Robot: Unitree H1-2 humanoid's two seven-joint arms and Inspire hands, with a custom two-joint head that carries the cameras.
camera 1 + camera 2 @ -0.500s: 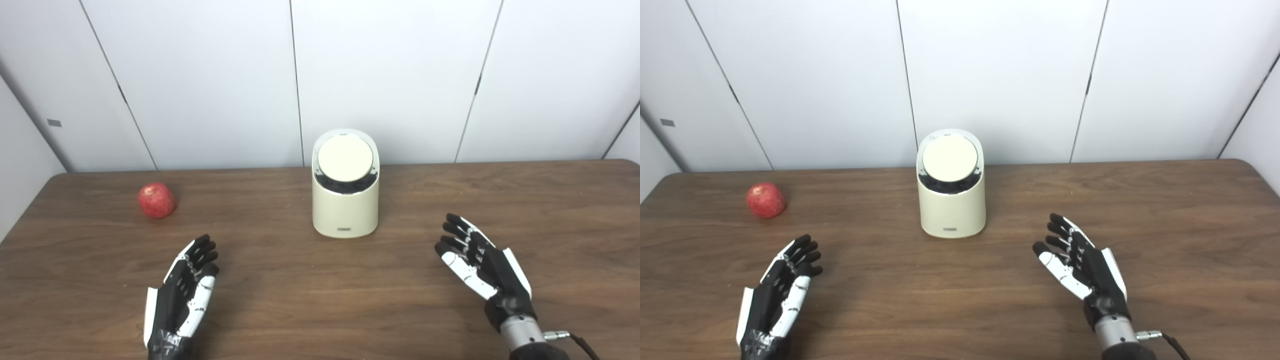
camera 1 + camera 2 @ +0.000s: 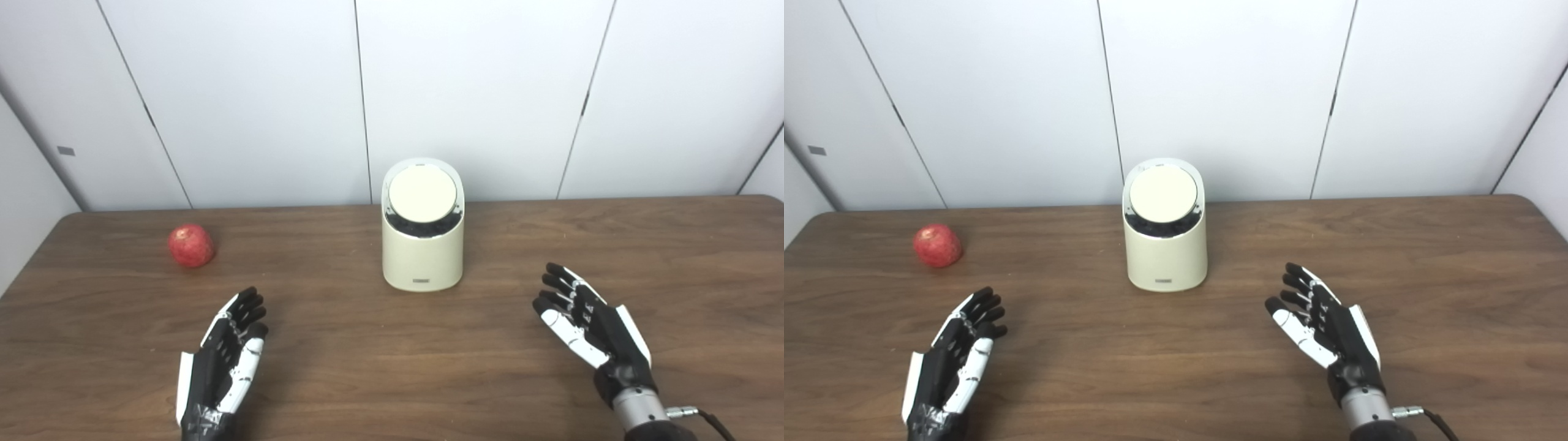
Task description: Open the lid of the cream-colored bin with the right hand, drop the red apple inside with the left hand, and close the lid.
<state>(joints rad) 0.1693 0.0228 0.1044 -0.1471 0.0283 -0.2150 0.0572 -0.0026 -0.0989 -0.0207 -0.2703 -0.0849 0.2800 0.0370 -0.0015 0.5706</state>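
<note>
Brown wood counter, bare room w/ both hands near front edge: left hand & right hand open, empty. Cream-colored bin centre, lid shut. Red apple far left.

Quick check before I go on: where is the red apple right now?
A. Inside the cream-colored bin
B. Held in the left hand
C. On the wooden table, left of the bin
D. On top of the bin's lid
C: the round red apple rests on the brown wooden table, left of the cream-colored cylindrical bin, untouched by the open left hand.
</note>
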